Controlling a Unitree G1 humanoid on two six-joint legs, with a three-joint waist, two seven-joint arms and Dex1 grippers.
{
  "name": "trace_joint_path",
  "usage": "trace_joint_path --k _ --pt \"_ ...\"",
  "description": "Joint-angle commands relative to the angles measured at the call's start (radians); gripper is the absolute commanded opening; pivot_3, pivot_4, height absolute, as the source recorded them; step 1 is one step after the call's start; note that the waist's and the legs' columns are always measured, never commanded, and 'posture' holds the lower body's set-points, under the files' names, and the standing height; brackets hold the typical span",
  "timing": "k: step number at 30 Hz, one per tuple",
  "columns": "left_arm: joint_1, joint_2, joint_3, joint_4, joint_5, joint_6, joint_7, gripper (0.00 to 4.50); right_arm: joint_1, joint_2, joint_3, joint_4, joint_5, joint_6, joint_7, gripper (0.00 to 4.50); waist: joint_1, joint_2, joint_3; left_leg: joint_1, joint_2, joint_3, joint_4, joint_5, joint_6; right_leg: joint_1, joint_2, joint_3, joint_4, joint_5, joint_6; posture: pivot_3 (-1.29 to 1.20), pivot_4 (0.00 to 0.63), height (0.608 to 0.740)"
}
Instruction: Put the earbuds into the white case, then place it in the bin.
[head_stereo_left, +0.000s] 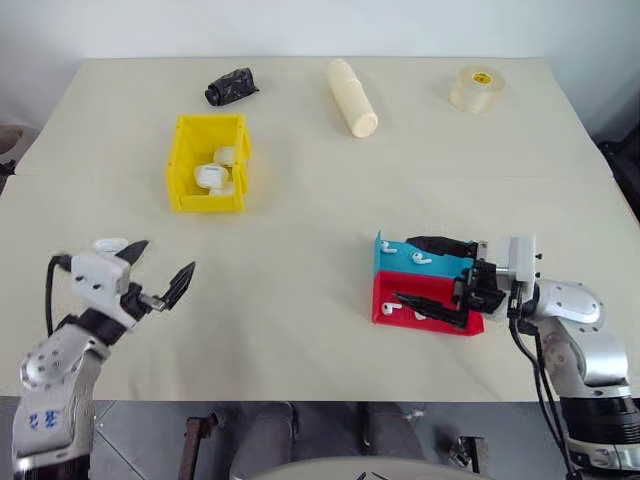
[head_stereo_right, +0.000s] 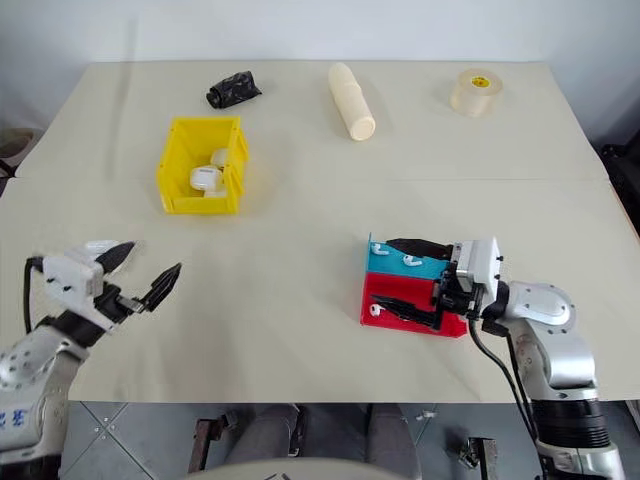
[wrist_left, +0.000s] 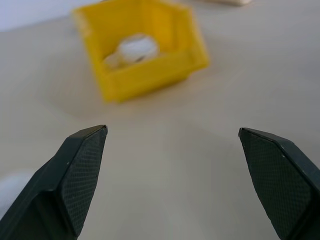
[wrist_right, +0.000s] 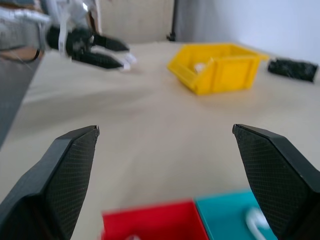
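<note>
the right claw (head_stereo_left: 432, 272) is spread wide and empty, laid level across the red tray (head_stereo_left: 388, 312) and blue tray (head_stereo_left: 392, 262), where loose earbuds (head_stereo_left: 421, 257) are seen. the left claw (head_stereo_left: 158, 268) is also spread, nothing pinched, near the surface's (head_stereo_left: 300, 230) front-left edge. white cases (head_stereo_left: 212, 176) are already seen inside the yellow bin (head_stereo_left: 183, 160). looks like earbud pickup is in hand; next, one bud probably needs to be straddled and pinched carefully.
</note>
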Motion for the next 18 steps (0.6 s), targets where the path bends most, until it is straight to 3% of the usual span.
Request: trace_joint_path --k 1,5,8,13,18 --pt "0.073 -0.08 0.097 -0.113 0.002 0.052 0.155 4.48 0.0 0.004 0.022 -0.067 0.007 -0.035 0.03 4.5 0.008 0.0 0.0 0.0 0.0 0.0 0.0 0.0 0.0 0.0 0.0 0.0 0.0 0.0 0.0 0.0 0.15 0.74" --pt "0.141 -0.173 0.198 -0.168 0.004 0.169 0.326 4.48 0.007 -0.019 0.041 -0.088 0.027 -0.011 0.061 4.5 0.01 0.0 0.0 0.0 0.0 0.0 0.0 0.0 0.0 0.0 0.0 0.0 0.0 0.0 0.0 0.0 0.15 0.74" --pt "0.156 -0.201 0.233 -0.198 -0.025 0.225 0.368 4.48 0.003 -0.027 0.038 -0.088 0.035 0.007 0.065 4.5 0.011 -0.001 0.0 0.0 0.0 0.0 0.0 0.0 0.0 0.001 0.0 0.0 0.0 0.0 0.0 0.0 0.15 0.74" --pt "0.116 -0.151 0.235 -0.236 -0.096 0.347 0.36 4.48 0.002 -0.04 0.018 -0.063 0.035 0.016 0.077 4.5 0.011 -0.001 0.0 0.0 0.0 0.0 0.0 0.0 0.0 0.001 0.0 0.0 0.0 0.0 0.0 0.0 0.15 0.74" --pt "-0.019 0.003 0.237 -0.219 -0.153 0.608 0.39 4.48 0.023 -0.07 -0.006 -0.052 0.038 0.031 0.078 4.5 0.01 -0.001 0.0 0.001 0.0 -0.001 0.0 0.0 0.0 0.0 0.001 0.0 0.0 0.0 -0.001 0.0 0.15 0.74"
